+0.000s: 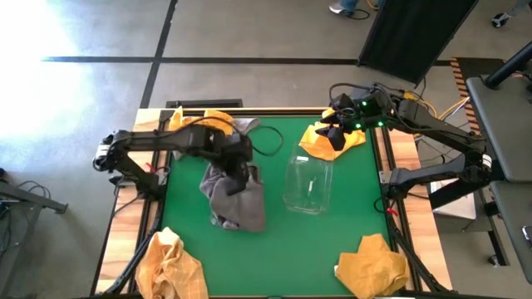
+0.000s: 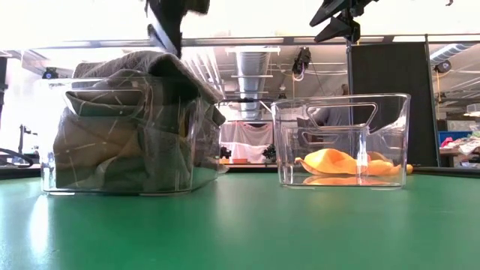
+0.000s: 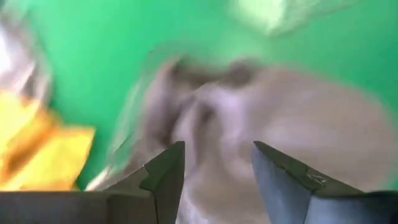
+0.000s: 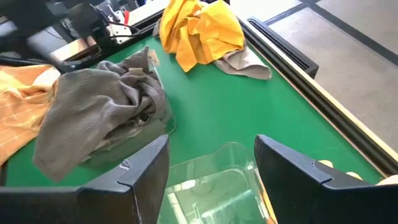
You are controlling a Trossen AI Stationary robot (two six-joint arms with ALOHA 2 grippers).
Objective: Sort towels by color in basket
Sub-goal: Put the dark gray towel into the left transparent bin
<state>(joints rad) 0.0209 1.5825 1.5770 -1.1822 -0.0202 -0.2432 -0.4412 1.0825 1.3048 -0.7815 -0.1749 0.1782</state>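
1. Your left gripper [image 1: 241, 170], centre-left of the high view: fingers spread apart, holding nothing, just above the grey towels [image 1: 234, 198] heaped in the left clear bin [image 2: 124, 135].
2. Your right gripper [image 1: 335, 133], upper right: fingers wide apart, empty, over a yellow towel [image 1: 320, 143].
3. Right clear bin [image 1: 308, 183], centre: no towel shows inside it.
4. Other yellow towels: lower left [image 1: 170, 266], lower right [image 1: 374, 266], upper left [image 1: 199, 123].

The middle of the bench [image 1: 274, 241] is blocked by two clear bins side by side: one heaped over its rim with grey towels [image 1: 235, 195], the left pincer [image 1: 238, 172] just above it, the other clear bin [image 1: 308, 183] open-topped. Yellow towels [image 1: 172, 267] crowd both near corners and the far edge. Bare green lies between the near corners.
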